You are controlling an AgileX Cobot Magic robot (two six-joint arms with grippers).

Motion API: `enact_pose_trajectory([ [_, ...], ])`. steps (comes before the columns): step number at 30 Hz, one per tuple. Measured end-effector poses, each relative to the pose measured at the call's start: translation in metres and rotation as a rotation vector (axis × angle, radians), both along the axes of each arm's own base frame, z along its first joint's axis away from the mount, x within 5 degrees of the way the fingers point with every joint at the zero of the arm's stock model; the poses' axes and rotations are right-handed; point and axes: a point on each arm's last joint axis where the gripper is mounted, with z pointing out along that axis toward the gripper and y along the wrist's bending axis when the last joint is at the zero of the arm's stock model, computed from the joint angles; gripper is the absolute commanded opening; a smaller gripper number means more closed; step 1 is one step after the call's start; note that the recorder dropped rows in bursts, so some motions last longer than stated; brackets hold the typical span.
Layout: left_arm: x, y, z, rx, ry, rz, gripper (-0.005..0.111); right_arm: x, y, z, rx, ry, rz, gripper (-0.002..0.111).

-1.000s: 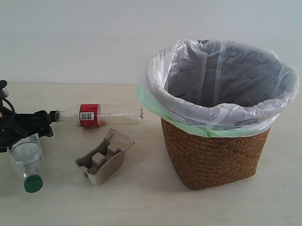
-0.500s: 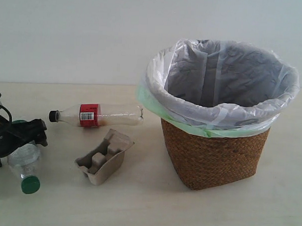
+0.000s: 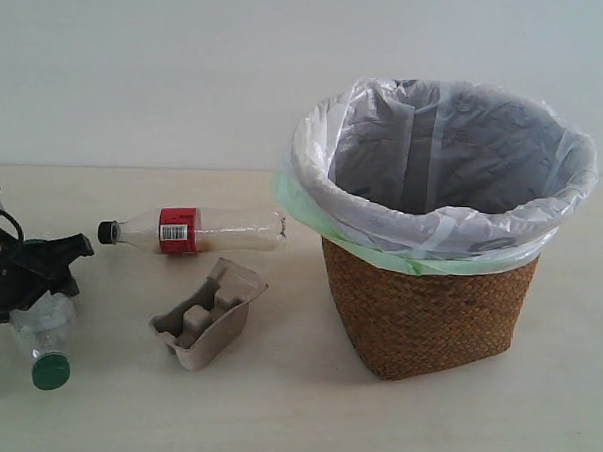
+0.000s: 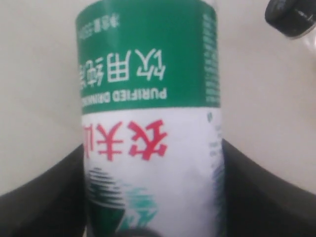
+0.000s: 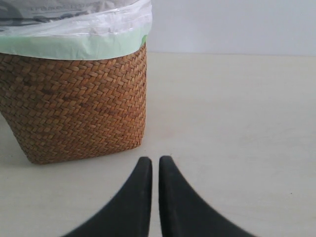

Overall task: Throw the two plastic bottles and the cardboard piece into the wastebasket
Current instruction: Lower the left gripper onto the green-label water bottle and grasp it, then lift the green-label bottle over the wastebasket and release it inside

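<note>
Exterior view. Showed a pale desk [image 3: 273,415] before a plain light wall. Placed the wastebasket [image 3: 428,312] upright on the right, brown wicker lined with a translucent white bag [image 3: 445,142] edged in pale green. Found the slimmer bottle [image 3: 196,229] on its side to the left of the basket and just clear of it, black cap pointing left, red barcode label near the neck. Found the cardboard piece [image 3: 208,312] on the desk nearer the camera than that bottle, hollows facing up, apart from bottle and basket alike. At the far left, caught the black left tool [image 3: 41,280] down over the stout bottle [image 3: 42,330], itself lying on the desk with its green cap [image 3: 50,372] toward the camera.

Left wrist view. Filled the frame with the stout bottle's [image 4: 150,123] green-and-white label, red characters and the word PURIFIED. Showed the left tool's black fingers [image 4: 44,207] partly closed, pressed against both sides of that bottle.

Right wrist view. Showed the right tool [image 5: 155,163] with its two black fingers drawn almost together, only a thin slit between them, gripping nothing, above bare desk [image 5: 237,123]. Placed the wastebasket [image 5: 74,98] near the fingers without touching them.
</note>
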Motion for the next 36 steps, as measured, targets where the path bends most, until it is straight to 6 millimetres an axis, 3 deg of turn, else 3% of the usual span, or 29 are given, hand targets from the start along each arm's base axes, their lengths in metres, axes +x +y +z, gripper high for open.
enact_pose_trajectory([
  [9, -0.002, 0.007, 0.000, 0.010, 0.045, 0.009, 0.008, 0.000, 0.000, 0.000, 0.000, 0.000, 0.000, 0.002],
  [15, 0.001, 0.010, 0.015, 0.107, 0.134, -0.154, 0.008, 0.000, 0.000, 0.000, 0.000, 0.000, 0.000, 0.002],
  [17, 0.008, 0.011, 0.040, 0.158, 0.136, -0.247, 0.007, 0.000, 0.000, 0.000, 0.000, 0.000, 0.000, 0.002],
  [19, 0.019, 0.011, 0.102, 0.219, 0.024, -0.319, 0.004, 0.000, 0.000, 0.000, 0.000, 0.000, 0.000, 0.002],
  [20, 0.019, 0.011, 0.119, 0.240, -0.011, -0.341, 0.004, 0.000, 0.000, 0.000, 0.000, 0.000, 0.000, 0.002],
  [21, 0.018, 0.011, 0.150, 0.284, -0.075, -0.386, 0.004, 0.000, 0.000, 0.000, 0.000, 0.000, 0.000, 0.002],
  [26, 0.007, 0.014, 0.226, 0.461, -0.209, -0.518, 0.004, 0.000, 0.000, 0.000, 0.000, 0.000, 0.000, 0.002],
  [30, 0.002, 0.019, 0.247, 0.535, -0.220, -0.519, 0.004, 0.000, 0.000, 0.000, 0.000, 0.000, 0.000, 0.002],
  [36, 0.003, 0.014, 0.240, 0.518, -0.181, -0.519, 0.004, 0.000, 0.000, 0.000, 0.000, 0.000, 0.000, 0.002],
])
